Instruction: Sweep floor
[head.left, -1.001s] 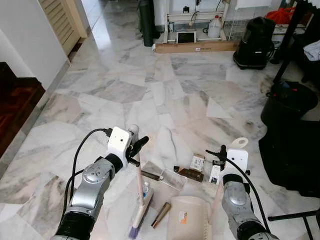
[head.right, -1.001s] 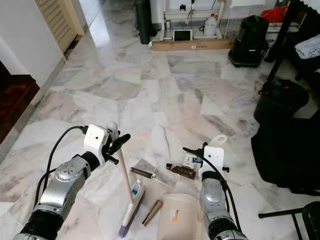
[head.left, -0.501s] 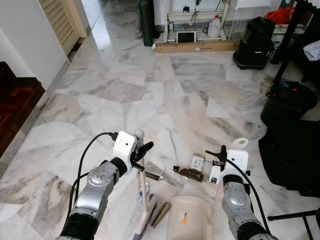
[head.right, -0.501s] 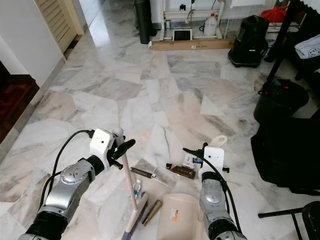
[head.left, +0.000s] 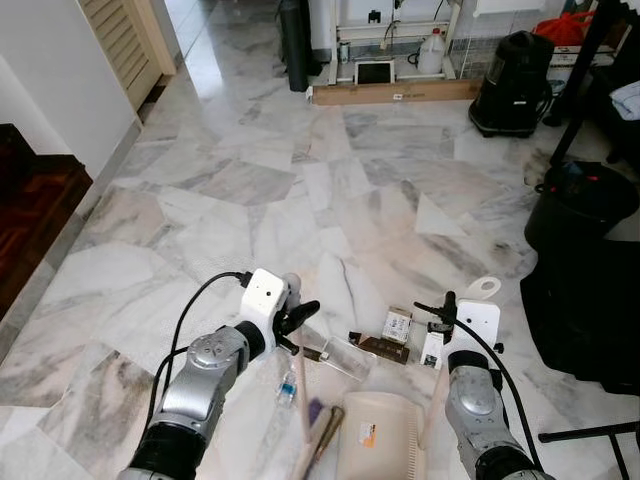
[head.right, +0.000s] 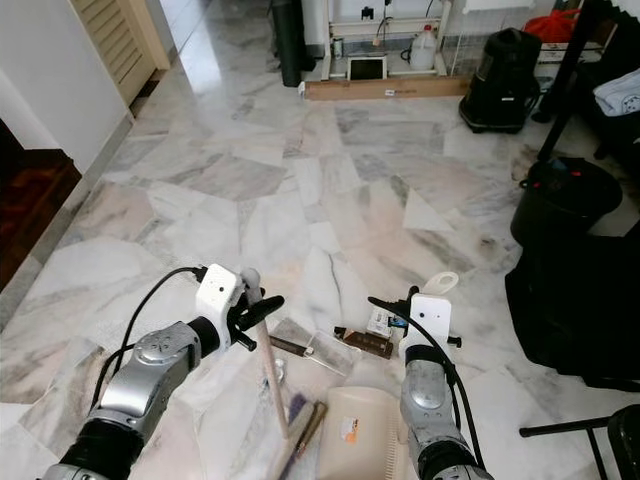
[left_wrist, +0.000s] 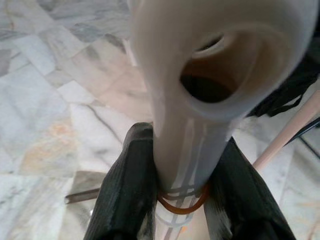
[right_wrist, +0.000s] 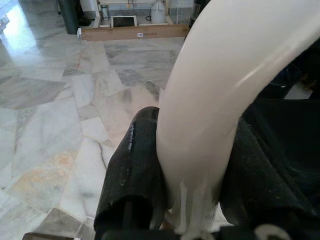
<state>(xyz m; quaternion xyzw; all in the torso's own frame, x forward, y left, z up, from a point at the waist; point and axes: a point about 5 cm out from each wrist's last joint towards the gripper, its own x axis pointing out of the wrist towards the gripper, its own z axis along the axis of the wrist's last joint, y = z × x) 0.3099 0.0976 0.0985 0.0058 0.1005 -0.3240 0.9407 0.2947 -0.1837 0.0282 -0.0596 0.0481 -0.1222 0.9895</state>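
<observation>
Nearest the robot, the cream dustpan (head.left: 378, 436) is sitting on the marble floor (head.left: 300, 190) between the two arms. The right end effector (right_wrist: 192, 165) is gripping the dustpan handle (head.left: 436, 400), and the right wrist view is showing what the head views aren't: both black fingers (right_wrist: 132, 165) pressing straight onto the white handle, clamped tight.

The left end effector (left_wrist: 182, 185) is holding the broom handle (head.right: 270, 375) near its top, with the stick slanting down toward the dustpan's left edge. The left wrist view is showing the hollow end of the handle and a rubber band wrapped round it right between the fingers, so it's clamped on too. The purple bristles (head.left: 314, 412) are touching the floor just beside the dustpan, next to a brown tube (head.left: 326, 432).

A bit further out, scraps are lying on the floor: a small bottle (head.left: 288, 386), a clear wrapper (head.left: 345, 355), a dark brown wrapper (head.left: 382, 346) and a small white packet (head.left: 396, 324).

Far back, a black vacuum (head.left: 512, 72) and a long cardboard box (head.left: 395, 93) are sitting by the wall.
</observation>
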